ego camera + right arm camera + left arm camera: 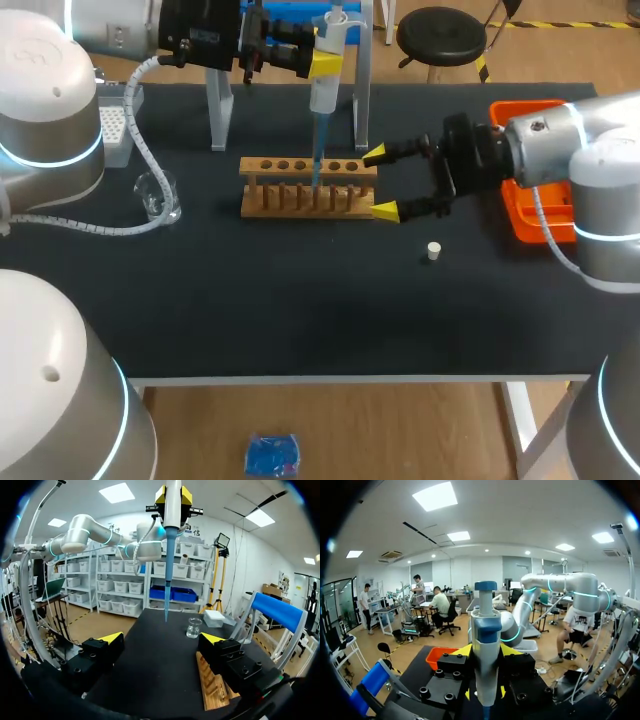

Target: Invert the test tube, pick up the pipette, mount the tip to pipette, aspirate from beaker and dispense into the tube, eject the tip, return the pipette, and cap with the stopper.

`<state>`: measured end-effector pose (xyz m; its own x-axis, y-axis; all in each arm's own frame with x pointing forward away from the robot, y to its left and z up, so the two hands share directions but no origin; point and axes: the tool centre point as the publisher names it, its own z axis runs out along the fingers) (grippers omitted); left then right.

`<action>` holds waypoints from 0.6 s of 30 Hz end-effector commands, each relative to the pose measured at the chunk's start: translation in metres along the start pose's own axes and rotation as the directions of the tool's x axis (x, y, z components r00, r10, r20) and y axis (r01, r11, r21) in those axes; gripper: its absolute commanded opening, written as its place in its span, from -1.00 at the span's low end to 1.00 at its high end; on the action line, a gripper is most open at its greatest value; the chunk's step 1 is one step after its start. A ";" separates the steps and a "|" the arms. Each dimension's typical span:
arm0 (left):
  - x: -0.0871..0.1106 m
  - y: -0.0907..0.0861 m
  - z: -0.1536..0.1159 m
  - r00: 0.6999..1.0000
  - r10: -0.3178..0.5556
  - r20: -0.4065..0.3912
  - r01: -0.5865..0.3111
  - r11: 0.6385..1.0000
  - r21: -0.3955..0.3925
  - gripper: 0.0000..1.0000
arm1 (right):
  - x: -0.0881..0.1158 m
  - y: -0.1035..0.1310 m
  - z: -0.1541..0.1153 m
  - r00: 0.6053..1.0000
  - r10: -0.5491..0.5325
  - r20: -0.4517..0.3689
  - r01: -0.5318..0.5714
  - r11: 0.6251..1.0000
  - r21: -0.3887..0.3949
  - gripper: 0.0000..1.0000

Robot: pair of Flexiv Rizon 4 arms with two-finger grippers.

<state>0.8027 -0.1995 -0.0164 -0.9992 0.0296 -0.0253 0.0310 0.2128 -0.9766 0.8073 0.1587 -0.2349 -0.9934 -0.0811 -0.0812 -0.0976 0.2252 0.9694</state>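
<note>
Since the dose must drop straight down, the head view shows my left gripper (325, 62) clamped on the pipette (325, 92), its blue tip (317, 150) above the wooden rack (300, 166). Left wrist view: my fingers (465, 652) pinch its barrel. Right wrist view: my right gripper (161, 637), fingers apart and empty, sits beside the rack, well above the table.

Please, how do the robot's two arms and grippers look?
The left arm and right arm are rounded, silver-white, with glowing blue rings. A white ribbed hose follows the left arm. The left gripper and right gripper are black with yellow wedge tips.
</note>
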 end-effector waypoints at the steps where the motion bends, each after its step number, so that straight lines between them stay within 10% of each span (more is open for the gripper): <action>1: 0.001 0.000 0.000 1.000 0.001 0.002 -0.001 1.000 0.001 -1.00 | 0.000 0.000 -0.001 1.000 0.000 -0.002 0.000 1.000 0.001 1.00; 18: -0.019 0.027 -0.088 0.998 0.033 0.062 -0.032 0.999 -0.012 -1.00 | 0.000 0.000 -0.001 1.000 0.000 -0.002 0.000 1.000 0.001 1.00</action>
<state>0.8279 -0.1395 -0.0270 -0.9973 -0.0322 -0.0664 0.0573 0.2290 -0.9717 0.8076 0.1588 -0.2352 -0.9934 -0.0807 -0.0811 -0.0974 0.2238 0.9698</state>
